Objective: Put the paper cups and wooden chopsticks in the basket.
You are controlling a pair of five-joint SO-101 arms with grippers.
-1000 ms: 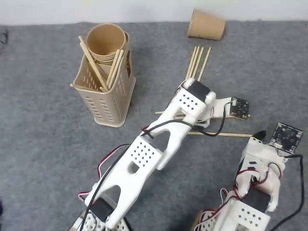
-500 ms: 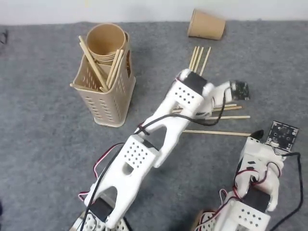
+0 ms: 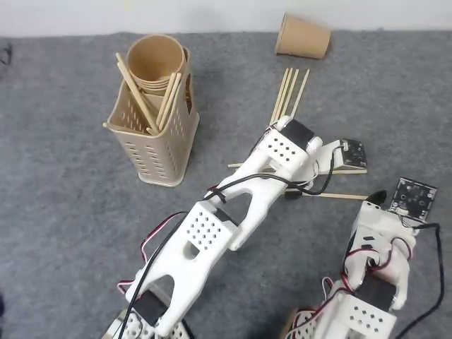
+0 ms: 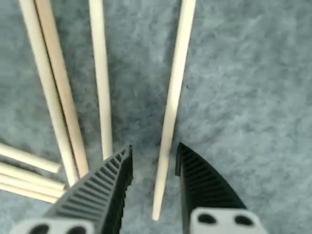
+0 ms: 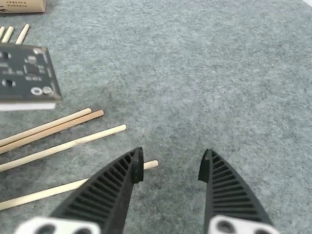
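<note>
Left pincer (image 4: 154, 147) is positioned released (jaws parted) astride one chopstick (image 4: 175, 87) lying on the carpet (image 4: 253, 97); right pincer (image 5: 173, 152) is likewise released.

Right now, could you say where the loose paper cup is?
High view: the paper cup lies tipped at the far carpet edge, right of the basket.
</note>
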